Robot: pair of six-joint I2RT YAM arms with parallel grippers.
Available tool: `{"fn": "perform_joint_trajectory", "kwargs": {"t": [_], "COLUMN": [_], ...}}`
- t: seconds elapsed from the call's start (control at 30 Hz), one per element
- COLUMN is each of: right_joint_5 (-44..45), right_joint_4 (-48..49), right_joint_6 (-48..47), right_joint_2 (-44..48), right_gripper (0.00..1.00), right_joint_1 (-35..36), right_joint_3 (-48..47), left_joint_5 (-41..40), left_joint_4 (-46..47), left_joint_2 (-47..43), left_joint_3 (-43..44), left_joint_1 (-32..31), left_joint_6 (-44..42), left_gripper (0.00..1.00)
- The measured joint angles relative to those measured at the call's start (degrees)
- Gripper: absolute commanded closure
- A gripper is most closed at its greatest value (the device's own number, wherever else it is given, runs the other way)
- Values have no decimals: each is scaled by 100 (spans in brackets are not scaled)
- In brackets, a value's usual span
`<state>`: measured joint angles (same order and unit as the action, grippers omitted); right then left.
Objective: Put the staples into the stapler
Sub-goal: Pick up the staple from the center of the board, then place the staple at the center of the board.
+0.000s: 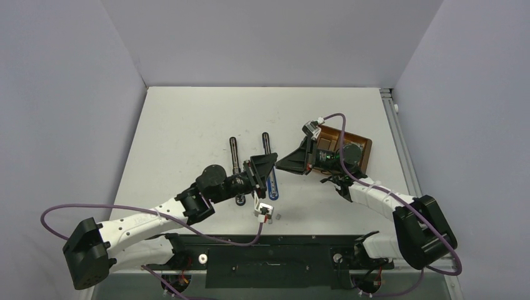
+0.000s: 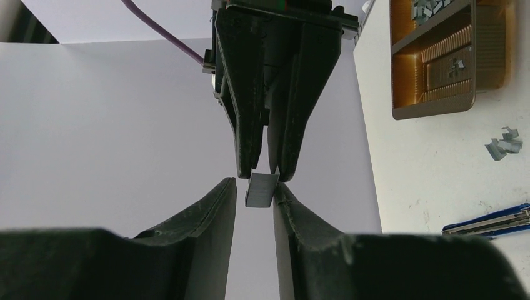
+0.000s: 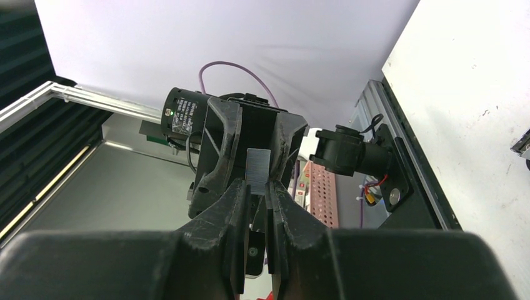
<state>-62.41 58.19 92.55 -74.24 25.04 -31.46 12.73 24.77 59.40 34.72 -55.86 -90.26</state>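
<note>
My right claw (image 3: 257, 186) is clamped on one staple strip (image 2: 261, 190) in mid-air over the desk (image 2: 431, 169). My left claw (image 2: 255, 185) has two fingers close either side of it; I cannot tell if they grip. Below lie one blue stapler (image 2: 494, 222), one two-compartment brown tray (image 2: 431, 112) and one cluster of loose staples (image 2: 505, 144)
</note>
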Motion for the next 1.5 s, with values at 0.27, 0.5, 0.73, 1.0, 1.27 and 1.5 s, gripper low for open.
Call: {"fn": "perform_joint_trajectory", "kwargs": {"t": [0.27,0.5,0.73,1.0,1.27,1.5], "right_joint_5": [63,50,177,1207,2133,2299], "right_joint_4": [413,-365,-3847,-6872,-8087,-8303], "right_joint_6": [267,-286,-2721,-4680,-5176,-5248], "right_joint_2": [-103,-2,636,1287,1478,1633], "right_gripper": [89,46,29,29,29,29], "right_joint_1": [2,-20,-551,-1364,-1425,-1600], "right_joint_3": [98,72,-739,-1438,-1484,-1598], "left_joint_5": [-31,-50,2,428,426,-463], "left_joint_4": [-142,-337,-857,-2011,-3591,-5056], "left_joint_2": [-4,-2,46,894,2809,4269], "left_joint_3": [0,2,7,455,1762,3073], "left_joint_1": [-70,-90,-122,-190,-575,-940], "left_joint_6": [-33,-37,-63,-560,-1899,-2660], "left_gripper": [95,99,99,97,91,90]}}
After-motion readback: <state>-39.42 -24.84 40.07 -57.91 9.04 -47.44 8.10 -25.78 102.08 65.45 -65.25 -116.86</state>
